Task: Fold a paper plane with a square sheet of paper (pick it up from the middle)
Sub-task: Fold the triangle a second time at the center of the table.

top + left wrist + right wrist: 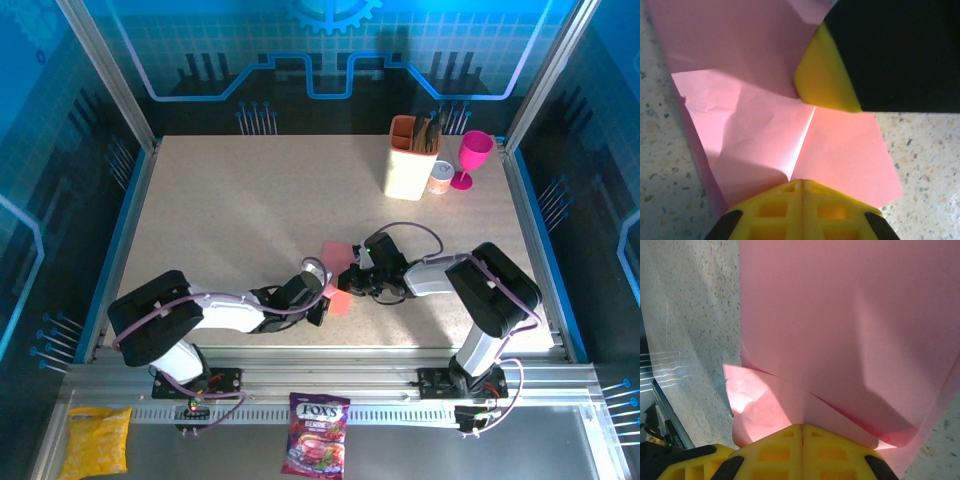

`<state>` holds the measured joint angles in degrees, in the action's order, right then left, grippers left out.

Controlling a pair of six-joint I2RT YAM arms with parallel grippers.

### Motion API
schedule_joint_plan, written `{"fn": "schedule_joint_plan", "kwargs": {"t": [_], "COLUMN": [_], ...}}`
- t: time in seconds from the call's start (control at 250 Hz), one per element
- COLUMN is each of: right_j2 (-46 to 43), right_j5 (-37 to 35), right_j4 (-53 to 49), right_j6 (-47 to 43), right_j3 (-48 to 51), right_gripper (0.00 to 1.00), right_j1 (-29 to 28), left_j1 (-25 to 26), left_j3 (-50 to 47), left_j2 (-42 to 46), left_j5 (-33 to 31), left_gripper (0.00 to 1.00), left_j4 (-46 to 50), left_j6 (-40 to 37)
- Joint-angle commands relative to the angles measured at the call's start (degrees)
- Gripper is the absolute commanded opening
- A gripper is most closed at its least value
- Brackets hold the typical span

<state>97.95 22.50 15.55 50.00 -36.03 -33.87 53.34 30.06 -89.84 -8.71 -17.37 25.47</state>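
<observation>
The paper plane (335,253) is lying half-folded on the table (250,200) between both arms. The right gripper (802,427) is clenching a raised fold of it, while the left gripper (802,184), jaws pressed together, is sitting at the crease's near end; whether it is pinching paper is unclear

This is looking like a robotics lab cell or demo booth: blue wall panels (330,60) printed with a gear and circuit traces are enclosing a speckled surface (250,220). An aluminium rail (330,378) is carrying two cabled robot arms bolted along the near edge.
</observation>
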Motion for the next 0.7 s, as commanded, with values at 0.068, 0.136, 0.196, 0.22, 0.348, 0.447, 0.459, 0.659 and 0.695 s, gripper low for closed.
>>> {"fn": "schedule_joint_plan", "kwargs": {"t": [0.068,0.136,0.196,0.22,0.348,0.447,0.459,0.659,0.695], "right_j2": [0.7,-0.5,-2.3,-3.3,-9.4,-12.7,-12.8,-12.2,-11.2], "right_j5": [-3.3,-2.4,-1.7,-1.4,-2.1,-4.0,-4.3,-7.4,-7.7], "right_j4": [-9.1,-9.9,-10.7,-10.7,-13.7,-17.4,-17.7,-16.6,-15.7], "right_j6": [-1.4,-1.9,-2.4,-2.5,-3.4,-4.2,-4.3,-2.1,-1.5], "right_j3": [1.2,0.2,-0.8,-1.2,-3.4,-5.5,-5.5,-6.2,-6.3], "right_gripper": [0.00,0.00,0.00,0.00,0.00,0.00,0.00,0.00,0.00], "right_j1": [1.5,1.7,1.9,2.0,1.9,0.7,0.5,-4.8,-5.7], "left_j1": [-0.8,-0.8,-0.8,-0.9,-0.8,-0.8,-0.8,-0.8,-0.8], "left_j3": [-5.4,-7.3,-8.4,-8.7,-9.8,-9.9,-9.9,-10.1,-10.2], "left_j2": [-0.2,0.0,-0.1,-0.2,-0.6,-1.4,-1.5,-2.0,-2.0], "left_j5": [1.0,1.5,1.8,1.8,2.0,2.2,2.1,2.3,2.3], "left_gripper": [0.00,0.00,0.00,0.00,0.00,0.00,0.00,0.00,0.00], "left_j4": [-4.1,-5.7,-6.7,-7.0,-8.7,-9.7,-9.8,-10.6,-10.7], "left_j6": [1.1,2.1,2.7,2.8,3.9,4.2,4.2,4.3,4.3]}}
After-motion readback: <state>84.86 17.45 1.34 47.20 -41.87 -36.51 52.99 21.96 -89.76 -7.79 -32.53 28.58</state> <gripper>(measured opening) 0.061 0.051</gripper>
